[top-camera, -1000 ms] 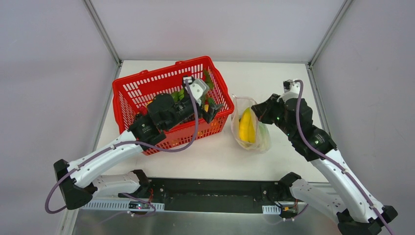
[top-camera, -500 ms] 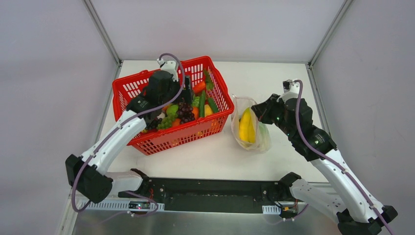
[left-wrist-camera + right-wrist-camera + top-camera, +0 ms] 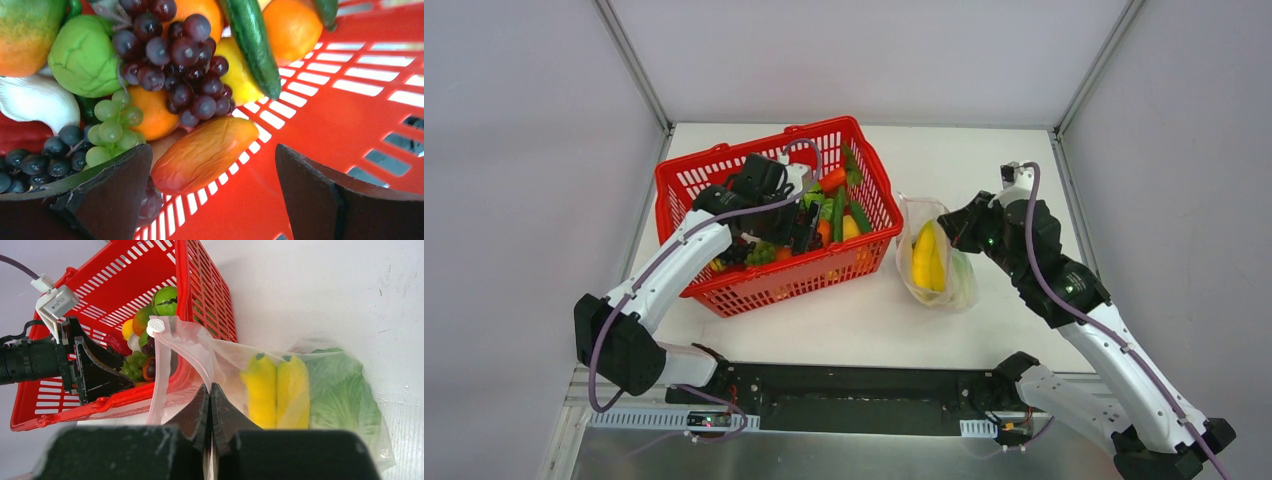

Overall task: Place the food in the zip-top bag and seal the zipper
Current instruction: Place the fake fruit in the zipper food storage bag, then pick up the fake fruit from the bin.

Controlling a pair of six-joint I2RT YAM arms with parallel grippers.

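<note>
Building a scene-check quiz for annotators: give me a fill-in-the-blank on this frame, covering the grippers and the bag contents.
1. The left gripper hovers inside the red basket with its jaws ___.
2. The right gripper is ___ on the zip-top bag near its pink zipper.
3. Inside the bag, beside the cabbage, lie two yellow ___.
Missing words: open; shut; bananas.

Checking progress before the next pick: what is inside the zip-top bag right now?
The zip-top bag holds two yellow bananas and a leafy green cabbage beside them. The right gripper, shut on the bag's edge, covers the near part; whatever lies under the food is hidden.
</note>
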